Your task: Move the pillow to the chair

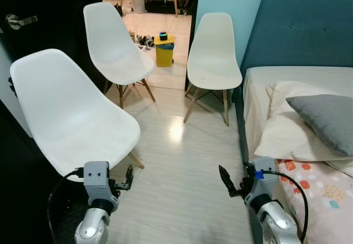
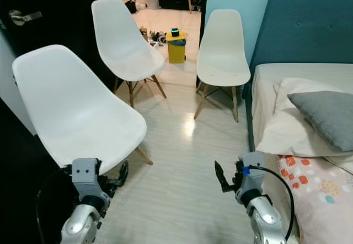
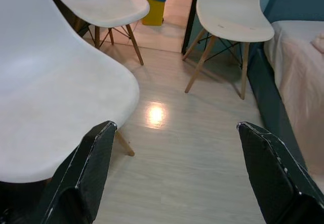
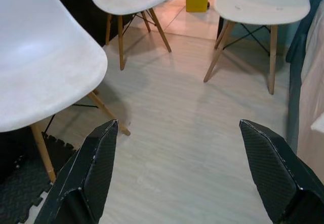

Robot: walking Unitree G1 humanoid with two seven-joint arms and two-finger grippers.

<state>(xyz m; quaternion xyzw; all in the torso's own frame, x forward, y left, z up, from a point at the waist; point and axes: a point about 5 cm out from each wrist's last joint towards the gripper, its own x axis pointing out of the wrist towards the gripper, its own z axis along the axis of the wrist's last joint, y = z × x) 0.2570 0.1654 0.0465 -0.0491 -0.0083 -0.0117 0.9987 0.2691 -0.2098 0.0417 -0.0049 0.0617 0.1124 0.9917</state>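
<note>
both grippers, left (image 1: 129, 176) and right (image 1: 225, 179), spread empty; robot should turn toward the grey pillow (image 1: 324, 120) on the bed (image 1: 309, 78), right of the near chair (image 1: 71, 117)

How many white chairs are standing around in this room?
3. The nearest chair stands at the robot's left, the second chair farther back by the dark door, and the third chair beside the bed's headboard. Others may be out of view.

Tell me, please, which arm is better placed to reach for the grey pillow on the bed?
Probably the right: the right gripper hangs open beside the bed, where the grey pillow lies; the left gripper is by the nearest chair.
</note>
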